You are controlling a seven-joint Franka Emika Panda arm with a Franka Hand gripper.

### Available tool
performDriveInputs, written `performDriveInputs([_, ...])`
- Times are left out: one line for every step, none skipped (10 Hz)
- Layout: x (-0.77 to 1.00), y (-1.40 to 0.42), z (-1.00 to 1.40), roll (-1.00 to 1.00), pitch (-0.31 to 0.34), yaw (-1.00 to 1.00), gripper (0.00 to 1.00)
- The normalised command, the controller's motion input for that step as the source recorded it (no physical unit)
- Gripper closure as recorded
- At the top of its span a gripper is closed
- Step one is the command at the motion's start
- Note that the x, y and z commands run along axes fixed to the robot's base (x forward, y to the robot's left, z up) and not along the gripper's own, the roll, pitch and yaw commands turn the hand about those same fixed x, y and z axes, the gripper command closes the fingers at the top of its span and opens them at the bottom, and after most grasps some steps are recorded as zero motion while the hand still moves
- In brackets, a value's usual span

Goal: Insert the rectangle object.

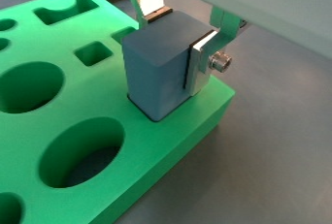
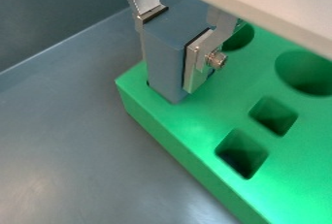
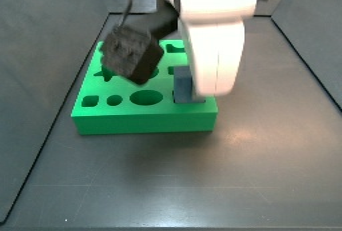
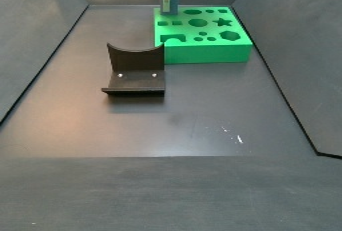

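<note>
The rectangle object (image 1: 158, 68), a blue-grey bar, stands upright between my gripper's (image 1: 180, 34) silver fingers (image 1: 204, 59). The gripper is shut on it. The bar's lower end sits in a hole at a corner of the green slab (image 1: 78, 102). Both wrist views show this; the bar (image 2: 165, 58), gripper (image 2: 174, 34) and slab (image 2: 259, 160) also appear there. In a side view the bar (image 3: 182, 83) shows only partly behind the white arm. In a side view the bar (image 4: 168, 0) stands at the slab's (image 4: 203, 37) far left corner.
The slab has several round, square and star-shaped holes (image 1: 84, 155). The dark fixture (image 4: 134, 70), with a curved notch in its top, stands on the grey floor in front of the slab. Dark walls (image 4: 40, 65) enclose the floor.
</note>
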Motion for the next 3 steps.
performDriveInputs([-0.20, -0.46, -0.01, 0.13, 0.000, -0.30, 1.00])
performDriveInputs([-0.17, -0.06, 0.00, 0.00, -0.066, 0.08, 1.00])
performDriveInputs([0.00, 0.00, 0.00, 0.00, 0.000, 0.00, 1.00])
